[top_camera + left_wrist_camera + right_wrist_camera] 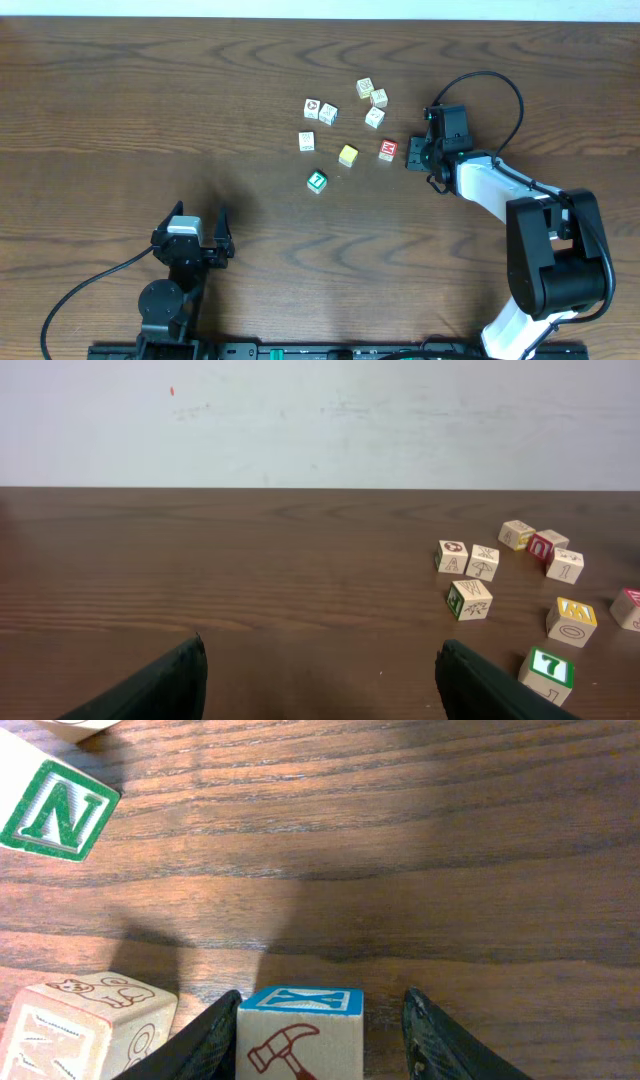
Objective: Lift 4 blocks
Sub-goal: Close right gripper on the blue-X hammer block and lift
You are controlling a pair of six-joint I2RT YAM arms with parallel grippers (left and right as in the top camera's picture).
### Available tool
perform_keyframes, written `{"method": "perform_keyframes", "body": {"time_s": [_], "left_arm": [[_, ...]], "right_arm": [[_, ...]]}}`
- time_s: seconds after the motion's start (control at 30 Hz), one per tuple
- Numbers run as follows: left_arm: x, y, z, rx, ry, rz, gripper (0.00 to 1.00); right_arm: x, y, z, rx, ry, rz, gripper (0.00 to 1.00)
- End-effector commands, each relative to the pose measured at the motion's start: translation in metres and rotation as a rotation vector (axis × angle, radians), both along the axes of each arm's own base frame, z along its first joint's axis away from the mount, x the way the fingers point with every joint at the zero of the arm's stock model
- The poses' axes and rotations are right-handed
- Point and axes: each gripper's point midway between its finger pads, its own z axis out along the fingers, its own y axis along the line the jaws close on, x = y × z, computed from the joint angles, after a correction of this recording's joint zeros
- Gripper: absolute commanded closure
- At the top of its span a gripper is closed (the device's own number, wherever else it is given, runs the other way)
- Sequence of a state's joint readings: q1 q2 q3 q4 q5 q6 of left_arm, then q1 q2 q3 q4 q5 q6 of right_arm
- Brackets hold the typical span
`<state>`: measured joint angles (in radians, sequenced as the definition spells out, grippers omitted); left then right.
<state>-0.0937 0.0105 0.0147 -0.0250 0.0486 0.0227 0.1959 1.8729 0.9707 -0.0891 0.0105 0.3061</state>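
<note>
One hammer-pic block point(300, 1045) between fingers of part-open R claw point(321, 994), gap one side; L claw point(320, 643) wide open, empty

A dark brown worktop point(120, 110) with a wood-grain surface fills nearly the whole overhead view. Its long streaks and knots run side to side, parallel to the wall point(320, 420). The wall is plain, off-white and matt, and it rises straight from the worktop's far edge. From overhead, only a thin pale strip point(300, 8) shows beyond that edge. Faint grey scuffs point(340, 408) smear the middle of the wall, and a tiny red speck point(171, 391) sits high on it, towards one end. The light is soft and even. The wood close to the wall has a dull sheen, and blurred shadows point(300, 920) lie across the grain in the right wrist view.
</note>
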Motion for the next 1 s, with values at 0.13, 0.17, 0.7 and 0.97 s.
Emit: {"method": "perform_keyframes", "body": {"time_s": [0.13,0.17,0.7,0.97], "left_arm": [[-0.001,0.002,-0.015,0.002,0.052,0.014,0.27],[-0.001,0.002,-0.015,0.002,0.052,0.014,0.27],[-0.001,0.002,-0.015,0.002,0.052,0.014,0.27],[-0.001,0.002,-0.015,0.002,0.052,0.014,0.27]], "right_arm": [[-0.002,0.024,-0.001,-0.01,-0.004,0.113,0.55],[-0.002,0.027,-0.001,-0.014,-0.005,0.126,0.55],[0.001,0.027,0.002,-0.055,-0.03,0.13,0.57],[0.003,0.027,0.003,-0.056,-0.042,0.127,0.72]]}}
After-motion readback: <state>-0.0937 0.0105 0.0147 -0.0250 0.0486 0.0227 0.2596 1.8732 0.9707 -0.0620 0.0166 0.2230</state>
